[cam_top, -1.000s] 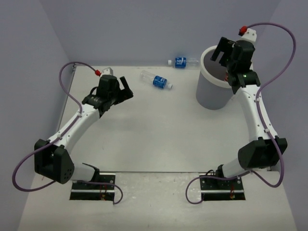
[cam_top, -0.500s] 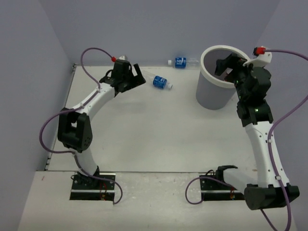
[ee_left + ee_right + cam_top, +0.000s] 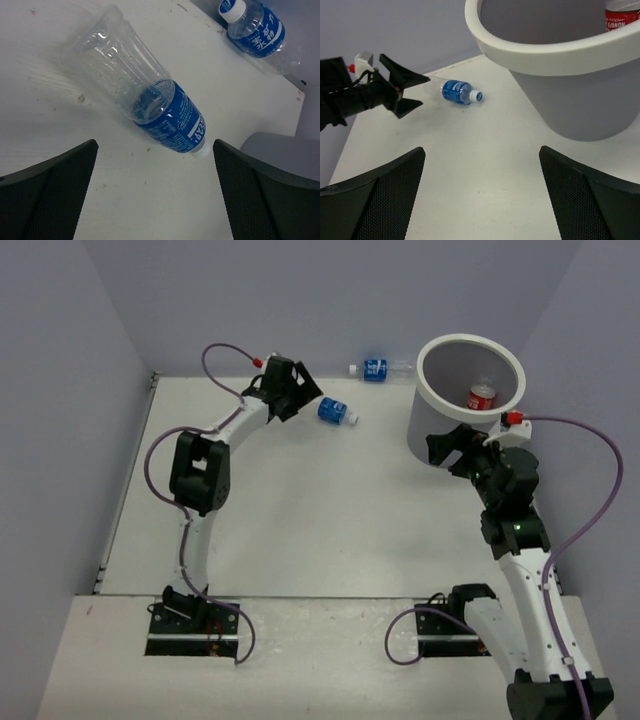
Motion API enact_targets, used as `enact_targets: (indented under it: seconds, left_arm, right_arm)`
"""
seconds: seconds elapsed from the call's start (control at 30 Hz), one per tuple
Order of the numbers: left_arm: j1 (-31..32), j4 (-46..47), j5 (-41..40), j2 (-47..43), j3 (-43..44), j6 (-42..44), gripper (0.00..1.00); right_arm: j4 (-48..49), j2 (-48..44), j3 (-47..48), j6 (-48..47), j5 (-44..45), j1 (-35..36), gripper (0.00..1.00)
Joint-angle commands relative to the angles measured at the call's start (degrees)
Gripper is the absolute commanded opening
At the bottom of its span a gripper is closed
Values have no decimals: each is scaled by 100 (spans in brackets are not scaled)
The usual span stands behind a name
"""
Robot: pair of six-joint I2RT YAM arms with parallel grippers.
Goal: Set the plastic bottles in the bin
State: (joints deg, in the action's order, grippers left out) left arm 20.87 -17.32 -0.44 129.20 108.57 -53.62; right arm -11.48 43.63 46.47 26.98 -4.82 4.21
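A clear bottle with a blue label [image 3: 335, 411] lies on its side at the back of the table, its cap pointing right. My left gripper [image 3: 308, 392] is open just left of it, over its clear base; the left wrist view has this bottle [image 3: 150, 95] ahead of the open jaws, untouched. A second blue-labelled bottle [image 3: 378, 369] lies by the back wall [image 3: 255, 27]. The white bin [image 3: 465, 345] stands at the back right with a red-labelled bottle [image 3: 482, 397] inside [image 3: 622, 17]. My right gripper [image 3: 448, 450] is open and empty, in front of the bin [image 3: 545, 50].
Grey walls close in the table at the back and on both sides. The left arm stretches far across the table's left half. From the right wrist, the left gripper [image 3: 395, 87] and the near bottle [image 3: 457, 92] show across the bare tabletop.
My left arm has reached forward and right, up to the nearer blue-labelled bottle. My right arm has drawn back from over the bin and come down in front of it, uncovering the red-labelled bottle inside.
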Motion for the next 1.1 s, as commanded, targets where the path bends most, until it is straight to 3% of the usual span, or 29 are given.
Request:
enact_targets:
  seconds: [0.0,0.13,0.3,0.73,0.9,1.0,1.07]
  left_arm:
    - [110,424,252,504,462,-593,100]
    - [140,434,75,810,536,-814,100]
    - [222,318,-470,1100,763,-1178,100]
    - [321,509,-550,2136,1499,-1993,100]
    - [321,1016,-711,2529,1896,-2167,100]
    - [321,1353,-712,2672,2054,-2292,98]
    - [321,1331,-718,2918,2439,-2369,87]
  right_arm:
    - [218,-352,-184,207,-147,14,99]
    - [124,-680,-264,220,55,10,99]
    - [124,-1134,-567,476,-299,17,99]
    - [-762,-1819,-859,584,221,15,99]
    - [-898,-1885,-862,580,344,19,99]
    - [-873,-1893,-912,589,402,19,99]
    - [-928,-1873,-909,618,449,10,99]
